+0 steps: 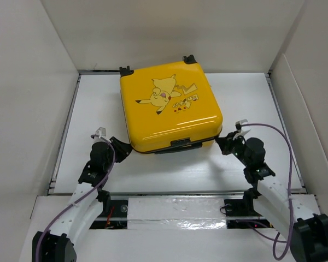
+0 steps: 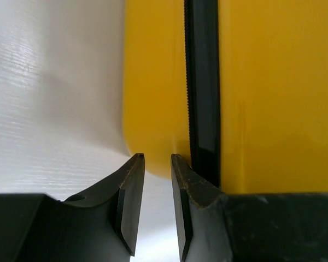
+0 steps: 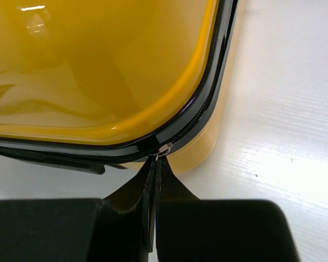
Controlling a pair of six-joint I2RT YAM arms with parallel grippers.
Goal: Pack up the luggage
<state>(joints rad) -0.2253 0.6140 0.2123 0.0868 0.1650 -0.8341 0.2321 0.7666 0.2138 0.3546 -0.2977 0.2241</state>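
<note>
right hand (image 3: 154, 161): fingers pressed tight together | tips right at the small silver zipper pull (image 3: 164, 149) on the luggage (image 3: 98, 71) corner, pinch itself too close to call | black zipper (image 3: 208, 98) curving round the yellow shell | white surface (image 3: 284, 109) underneath

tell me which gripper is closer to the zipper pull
Right. The right gripper is shut on the zipper pull; the left gripper sits at the opposite near corner of the luggage.

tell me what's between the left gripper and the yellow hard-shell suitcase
Nothing, as seen in the left wrist view: the left gripper, jaws slightly apart, sits right at a corner of the yellow hard-shell suitcase.
</note>
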